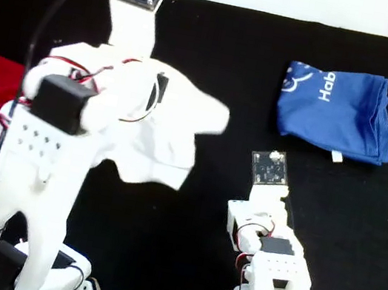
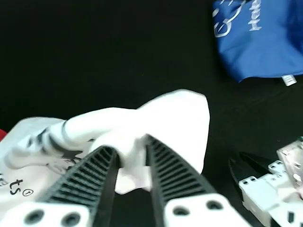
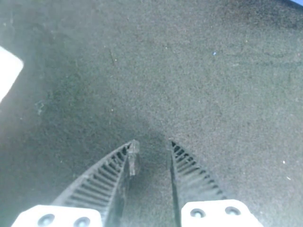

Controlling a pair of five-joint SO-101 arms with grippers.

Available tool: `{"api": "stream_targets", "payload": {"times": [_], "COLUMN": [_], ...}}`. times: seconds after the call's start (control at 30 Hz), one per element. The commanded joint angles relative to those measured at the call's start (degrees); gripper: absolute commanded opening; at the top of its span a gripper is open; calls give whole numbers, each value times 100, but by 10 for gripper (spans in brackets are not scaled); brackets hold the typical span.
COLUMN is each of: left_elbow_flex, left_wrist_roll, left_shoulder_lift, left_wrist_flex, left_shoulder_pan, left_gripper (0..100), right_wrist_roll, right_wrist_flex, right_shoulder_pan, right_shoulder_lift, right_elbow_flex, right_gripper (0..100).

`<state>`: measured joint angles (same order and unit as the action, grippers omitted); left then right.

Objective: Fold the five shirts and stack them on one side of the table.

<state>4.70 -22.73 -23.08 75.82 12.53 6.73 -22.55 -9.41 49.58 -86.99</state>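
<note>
Left pincer (image 2: 130, 150) grips white shirt (image 2: 166, 113); right pincer (image 3: 150, 152) parted above black table (image 3: 199, 66).

High cam: fixed, above and behind both arm bases, looking down and forward across the black cloth-covered table (image 1: 218, 52); widest framing.
Left wrist cam: sits behind the left gripper (image 2: 130, 146), sights along its ribbed black fingers (image 2: 175, 175). Very close on the crumpled white shirt (image 2: 161, 118) at the tips; the folded blue printed shirt (image 2: 255, 42) lies well beyond them.
Right wrist cam: behind the right gripper (image 3: 152, 144), aimed down, tabletop close past the tips.
Overlap: high and left wrist share both shirts; all three share the tabletop.
</note>
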Motion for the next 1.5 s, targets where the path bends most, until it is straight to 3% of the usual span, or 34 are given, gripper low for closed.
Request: {"api": "stream_targets", "payload": {"times": [0.0,0.17,0.3,0.4,0.53,0.67,0.77,1.03,1.2,1.4,1.47], "left_elbow_flex": [-620,-936,-980,-1226,-2220,-3336,-3987,-5262,-5684,-5420,-5218], "left_wrist_roll": [35,9,9,0,-519,-1143,-1266,-1433,-1855,-1785,-1459], "left_shoulder_lift": [-136,-180,-189,-136,-145,-145,-145,-136,-110,919,1305], "left_wrist_flex": [-492,-519,-492,-18,229,167,-281,-2127,-2857,-3103,-3086], "left_shoulder_pan": [-198,-655,-1604,-2422,-3143,-3424,-3688,-5191,-5727,-5974,-5982], "left_gripper": [140,159,158,158,158,158,158,159,158,158,158], "right_wrist_roll": [-53,-53,-44,-26,167,185,185,185,185,193,185], "right_wrist_flex": [92,92,66,-295,-857,-1349,-1552,-1780,-1077,-664,-664], "right_shoulder_pan": [-48,-48,-57,-84,-752,-1613,-1833,-2378,-2642,-2651,-2651], "right_shoulder_lift": [66,66,66,119,119,66,66,48,-66,-1947,-2668], "right_elbow_flex": [-4,-4,-4,66,356,936,1323,1859,1868,2765,3327], "right_gripper": [98,98,98,98,98,98,98,98,98,98,98]}}
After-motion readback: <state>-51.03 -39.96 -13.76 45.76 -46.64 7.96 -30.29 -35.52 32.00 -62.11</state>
